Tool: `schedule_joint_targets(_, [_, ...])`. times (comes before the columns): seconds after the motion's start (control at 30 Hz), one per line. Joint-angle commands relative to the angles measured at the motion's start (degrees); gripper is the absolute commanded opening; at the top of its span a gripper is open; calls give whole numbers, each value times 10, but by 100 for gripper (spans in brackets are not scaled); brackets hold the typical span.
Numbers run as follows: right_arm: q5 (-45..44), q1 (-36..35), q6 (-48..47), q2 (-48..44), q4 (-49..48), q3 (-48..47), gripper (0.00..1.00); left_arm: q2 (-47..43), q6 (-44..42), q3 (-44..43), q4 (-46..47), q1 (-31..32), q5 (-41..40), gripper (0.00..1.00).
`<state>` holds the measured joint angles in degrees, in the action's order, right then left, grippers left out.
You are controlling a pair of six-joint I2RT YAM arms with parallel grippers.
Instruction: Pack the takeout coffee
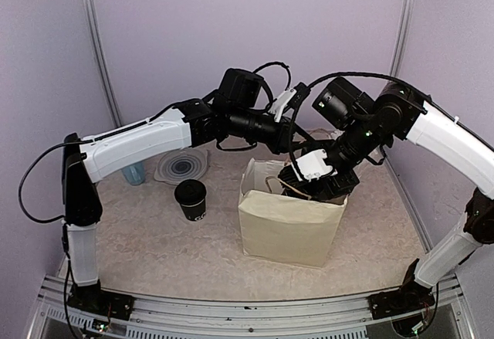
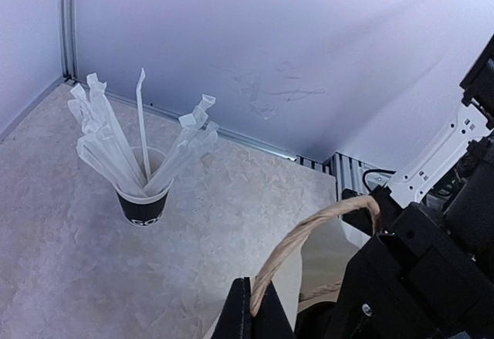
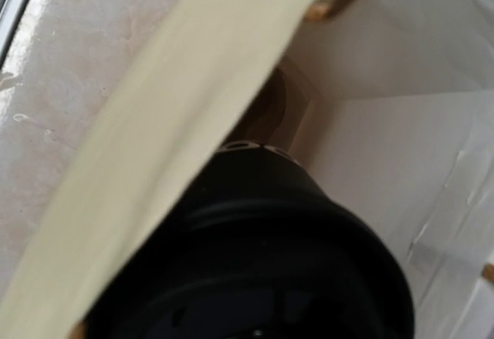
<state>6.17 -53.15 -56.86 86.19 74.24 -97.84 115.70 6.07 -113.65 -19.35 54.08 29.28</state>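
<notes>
Pale lavender walls point(image 1: 231, 22) with metal corner rails point(image 1: 99, 53) enclose a beige, marbled tabletop point(image 1: 154, 238) under soft, even light.

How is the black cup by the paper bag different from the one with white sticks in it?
The lidded cup by the bag wears a round black lid; the straw cup is open on top. The lidded cup hides its inside; the straw cup is stuffed with white straws poking out. Both are small, black, white-lettered and upright.
</notes>
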Motion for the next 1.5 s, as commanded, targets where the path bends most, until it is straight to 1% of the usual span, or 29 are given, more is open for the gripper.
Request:
schedule_joint_targets(0.0, [1,-6,20,-9,-6,5,59,-31,12,18,9,1,-15,0])
schedule_joint_targets(0.17, [-19,-6,27,-7,-19,5,59,-121,32,80,45,3,-96,0])
schedule_joint_targets(0.33, [-40,-6,31,1,-30,-7,58,-181,35,121,54,19,-155,0])
schedule_joint_targets(0.53, [-33,-6,40,0,-31,12,58,-204,54,173,65,30,-162,0])
schedule_joint_targets(0.67, [-19,-6,55,-3,-35,34,58,-213,65,213,99,30,-160,0])
schedule_joint_targets(0.87, [-18,-6,66,-7,-36,39,58,-210,75,222,131,32,-138,0])
schedule_joint_targets(0.93, [-18,-6,70,-13,-38,50,58,-209,80,223,127,32,-129,1])
schedule_joint_targets(0.97, [-18,-6,72,-17,-37,56,58,-208,83,221,120,32,-125,7])
schedule_joint_targets(1.07, [-16,-6,75,-30,-38,73,58,-214,84,212,84,38,-136,37])
schedule_joint_targets(1.17, [-22,-7,75,-50,-43,102,58,-233,59,176,30,62,-169,61])
schedule_joint_targets(1.2, [-24,-7,74,-59,-47,113,58,-241,46,161,10,71,-184,65])
schedule_joint_targets(1.27, [-30,-7,74,-79,-60,143,58,-250,31,146,-25,77,-197,70])
schedule_joint_targets(1.33, [-38,-9,75,-100,-81,178,57,-263,34,156,-38,71,-205,71])
schedule_joint_targets(1.47, [-51,-10,77,-133,-121,232,58,-284,74,230,1,25,-209,71])
